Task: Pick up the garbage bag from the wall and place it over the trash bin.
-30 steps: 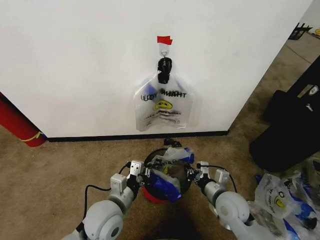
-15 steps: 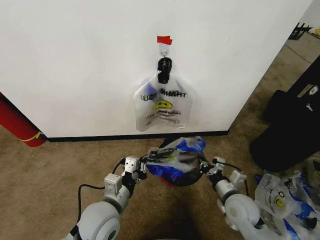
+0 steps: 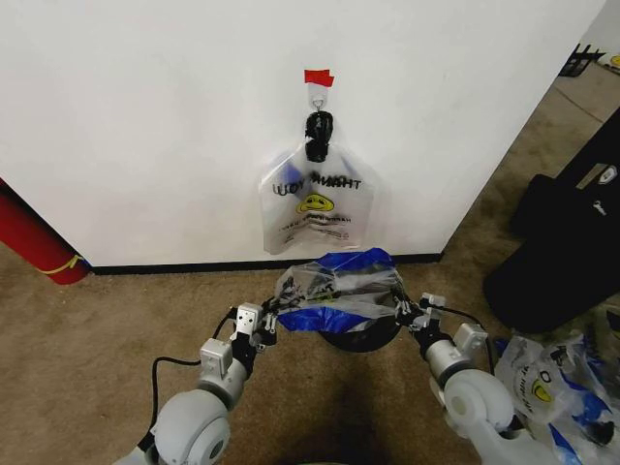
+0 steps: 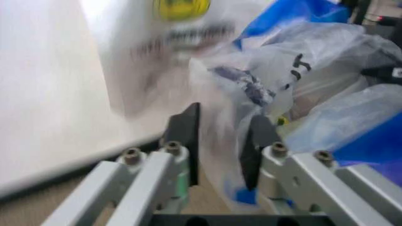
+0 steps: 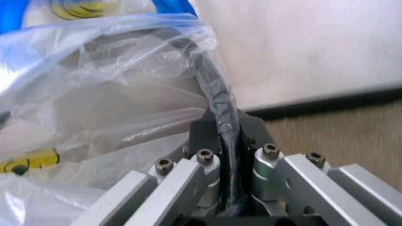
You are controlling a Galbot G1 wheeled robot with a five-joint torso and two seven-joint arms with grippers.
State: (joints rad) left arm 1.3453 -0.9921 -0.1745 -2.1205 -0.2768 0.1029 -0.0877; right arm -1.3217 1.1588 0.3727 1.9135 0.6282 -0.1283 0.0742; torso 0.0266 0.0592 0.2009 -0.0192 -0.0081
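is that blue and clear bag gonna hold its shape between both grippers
Probably not: the garbage bag sags in crumpled folds between the left gripper and right gripper, so it looks floppy. It seems thin and see-through, likely light and prone to slipping.

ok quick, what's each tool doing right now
Left tool: opening around the garbage bag, at its left edge.
Right tool: shut on the garbage bag's rolled rim, above the trash bin.

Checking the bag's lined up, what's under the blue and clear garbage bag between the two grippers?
Under the garbage bag, stretched between the left gripper and right gripper, the trash bin's dark rim shows. The bag covers only part of the bin's opening.
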